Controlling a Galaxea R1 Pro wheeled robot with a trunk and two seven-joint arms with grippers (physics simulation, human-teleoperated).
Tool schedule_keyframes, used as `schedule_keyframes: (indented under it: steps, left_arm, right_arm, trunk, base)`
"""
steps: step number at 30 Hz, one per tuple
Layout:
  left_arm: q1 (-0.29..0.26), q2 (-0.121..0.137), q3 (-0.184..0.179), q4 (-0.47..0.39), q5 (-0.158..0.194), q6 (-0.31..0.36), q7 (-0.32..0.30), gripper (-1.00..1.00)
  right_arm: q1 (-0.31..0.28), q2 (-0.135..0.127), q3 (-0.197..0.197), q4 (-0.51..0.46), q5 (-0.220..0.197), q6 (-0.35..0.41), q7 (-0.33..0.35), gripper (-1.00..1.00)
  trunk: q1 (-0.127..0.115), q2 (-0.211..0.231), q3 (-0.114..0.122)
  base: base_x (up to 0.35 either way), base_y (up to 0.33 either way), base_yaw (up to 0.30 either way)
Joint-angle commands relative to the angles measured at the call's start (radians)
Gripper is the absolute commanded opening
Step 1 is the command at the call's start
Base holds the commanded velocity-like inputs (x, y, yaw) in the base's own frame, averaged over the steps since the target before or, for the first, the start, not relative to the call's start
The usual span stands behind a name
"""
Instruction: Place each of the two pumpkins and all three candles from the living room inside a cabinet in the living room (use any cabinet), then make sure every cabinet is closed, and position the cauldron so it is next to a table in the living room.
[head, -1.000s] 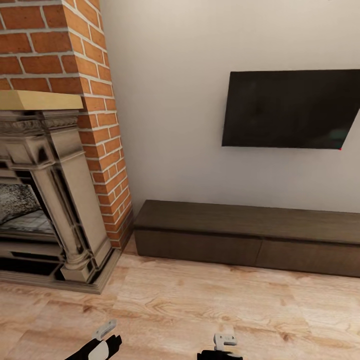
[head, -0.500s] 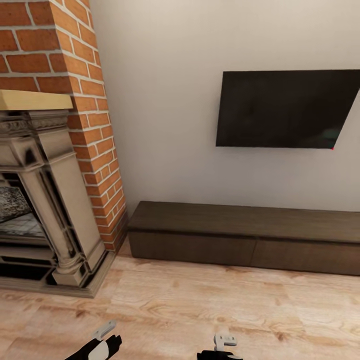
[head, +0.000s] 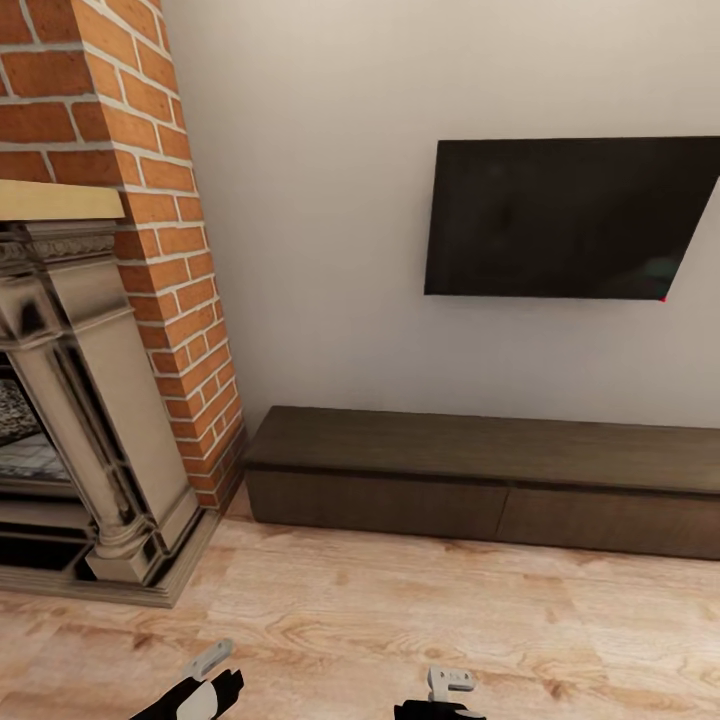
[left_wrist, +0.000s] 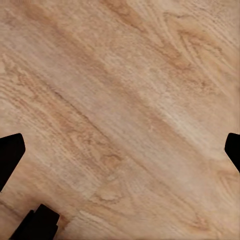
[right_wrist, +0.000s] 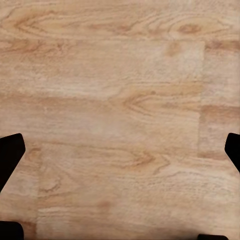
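Both arms hang low, at 6 o'clock in the head view, tips over bare floor. Left pincer (head: 210, 665) sits at about 7 o'clock, its pale finger angled up toward 1 o'clock. Right pincer (head: 450, 683) sits just right of 6 o'clock, pointing nearly straight up the frame.

Each wrist view looks straight down on wood floor (left_wrist: 125, 100). In both, the dark fingertips sit far apart at opposite frame edges with plain boards between: left pincer (left_wrist: 120, 150) released, holding nothing; right pincer (right_wrist: 120, 150) released, holding nothing.

The head view adds what the wrist views lack. One cabinet (head: 480, 470), long, low and dark brown, stands against the wall from the centre out toward 4 o'clock. Two plain fronts are visible, both flush shut, and its top is bare. One dark television (head: 570, 215) hangs on the wall above it, at about 2 o'clock. One fireplace (head: 70, 420) with a brick chimney (head: 150, 200) is at 9 o'clock, just left of the cabinet's end.

The right wrist view shows plank joints in the floor (right_wrist: 120, 90).
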Motion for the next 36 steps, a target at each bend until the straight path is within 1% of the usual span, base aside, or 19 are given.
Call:
schedule_keyframes:
  steps: [1,11,17,19,21,22,24,26,28,30,32,33,36]
  left_arm:
    - [0.0,0.0,0.0,0.0,0.0,0.0,-0.001,1.0]
    - [0.0,0.004,-0.001,0.0,0.0,0.001,-0.071,1.0]
    - [0.0,0.007,-0.001,0.0,0.0,0.002,-0.083,1.0]
    - [0.0,0.009,-0.002,0.0,0.0,0.005,-0.083,1.0]
    - [0.0,0.01,-0.002,0.0,0.0,0.021,-0.089,1.0]
    - [0.0,0.011,-0.002,0.0,0.001,0.03,-0.094,1.0]
    - [0.0,0.014,-0.001,-0.003,0.001,0.09,-0.146,1.0]
    - [0.0,0.024,0.005,-0.01,0.001,0.184,-0.251,1.0]
    - [-0.002,0.049,0.008,-0.014,0.002,0.287,-0.364,1.0]
    - [-0.007,0.072,0.01,-0.031,0.003,0.4,-0.464,1.0]
    - [-0.012,0.083,0.01,-0.091,0.004,0.523,-0.535,1.0]
    - [-0.013,0.086,0.01,-0.134,0.005,0.586,-0.559,1.0]
    - [-0.015,0.089,0.012,-0.28,0.009,0.774,-0.598,1.0]
  right_arm:
    - [0.0,0.0,0.0,0.0,0.0,0.0,0.0,1.0]
    - [0.0,0.0,-0.003,0.0,-0.002,0.0,0.0,1.0]
    - [0.0,0.0,-0.006,0.001,-0.012,-0.002,0.006,1.0]
    - [0.0,-0.007,-0.007,0.001,-0.015,-0.002,0.008,1.0]
    - [0.001,-0.039,-0.01,0.001,-0.021,-0.003,0.009,1.0]
    - [0.001,-0.048,-0.011,0.001,-0.023,-0.004,0.009,1.0]
    - [0.001,-0.083,-0.029,0.0,-0.047,-0.02,0.018,1.0]
    - [0.0,-0.122,-0.083,0.0,-0.109,-0.035,0.082,1.0]
    - [0.0,-0.171,-0.149,-0.003,-0.187,-0.029,0.196,1.0]
    - [0.0,-0.21,-0.203,-0.004,-0.255,0.01,0.315,1.0]
    - [0.0,-0.23,-0.244,-0.007,-0.312,0.057,0.397,1.0]
    - [0.0,-0.237,-0.267,-0.008,-0.341,0.072,0.421,1.0]
    - [-0.005,-0.241,-0.341,-0.011,-0.441,0.092,0.452,1.0]
  trunk:
    - [0.0,0.0,0.0]
    - [0.0,0.0,0.0]
    - [0.023,-0.042,-0.019]
    - [0.031,-0.056,-0.025]
    - [0.038,-0.07,-0.031]
    - [0.042,-0.077,-0.034]
    - [0.05,-0.091,-0.041]
    - [0.057,-0.105,-0.047]
    - [0.065,-0.119,-0.053]
    - [0.073,-0.133,-0.06]
    - [0.08,-0.147,-0.066]
    - [0.084,-0.154,-0.069]
    - [0.096,-0.175,-0.078]
  base:
    - [0.002,-0.002,-0.001]
    - [0.0,0.0,0.0]
    - [0.0,0.0,0.0]
    - [0.0,0.0,0.0]
    - [0.0,0.0,0.0]
    - [0.0,0.0,0.0]
    - [0.0,0.0,0.0]
    - [0.0,0.0,0.0]
    - [0.0,0.0,0.0]
    - [0.0,0.0,0.0]
    - [0.0,0.0,0.0]
    - [0.0,0.0,0.0]
    - [0.0,0.0,0.0]
